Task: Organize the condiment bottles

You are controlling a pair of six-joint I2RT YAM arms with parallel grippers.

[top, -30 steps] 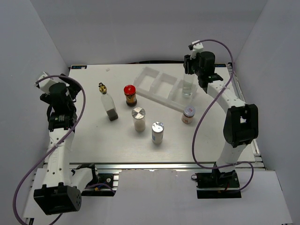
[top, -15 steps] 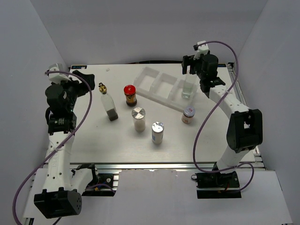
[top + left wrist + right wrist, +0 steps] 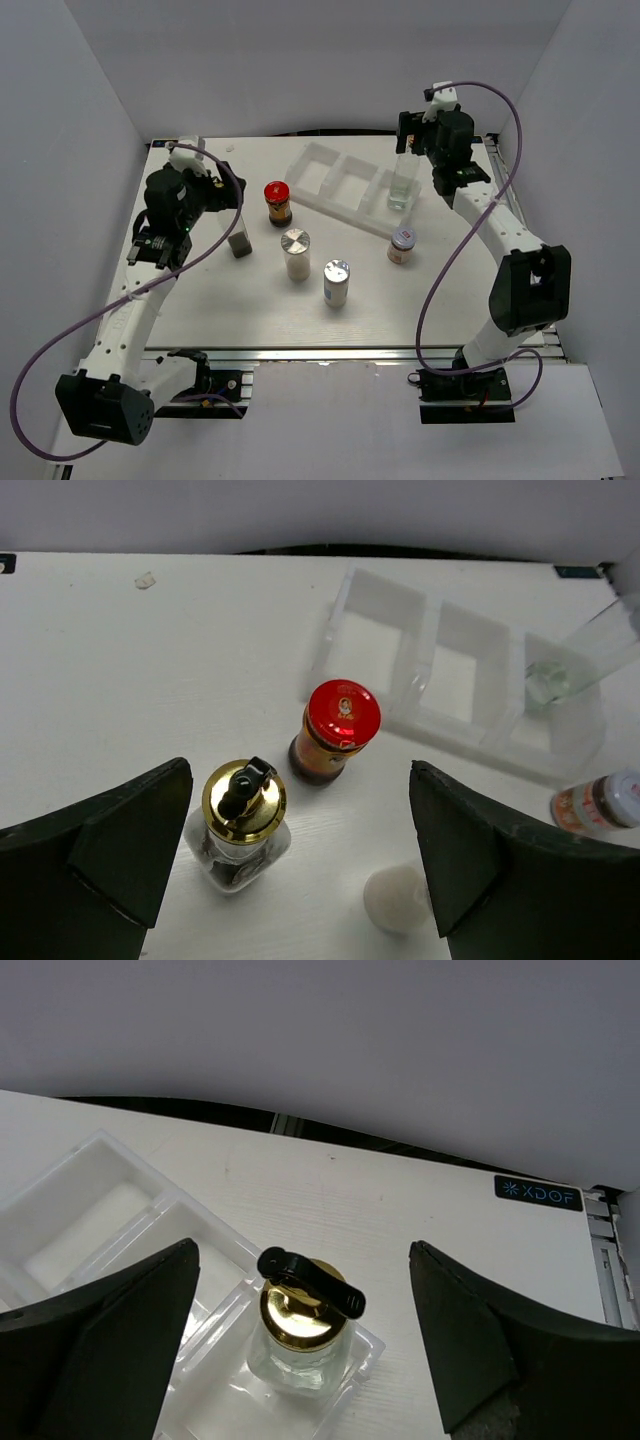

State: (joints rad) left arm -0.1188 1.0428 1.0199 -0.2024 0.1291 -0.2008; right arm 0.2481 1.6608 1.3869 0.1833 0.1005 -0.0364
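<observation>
**Left tool (image 3: 300, 768) swung in over dark-filled bottle (image 3: 245, 820)**

It now hovers above that bottle, which stands on the worktop (image 3: 120, 680), with its fingers wide apart and holding nothing. Right tool (image 3: 305, 1255), equally open and empty, hangs over the second bottle (image 3: 298, 1335) in the tray's (image 3: 90, 1210) end compartment.

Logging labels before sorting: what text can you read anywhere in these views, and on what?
"XDOF": white on a black tag at the far edge of the table.
Gold emblem on the lid of the red-lidded jar: too blurred to read.
Label of the lilac-lidded jar: too blurred to read.
Nothing else is legible.
</observation>
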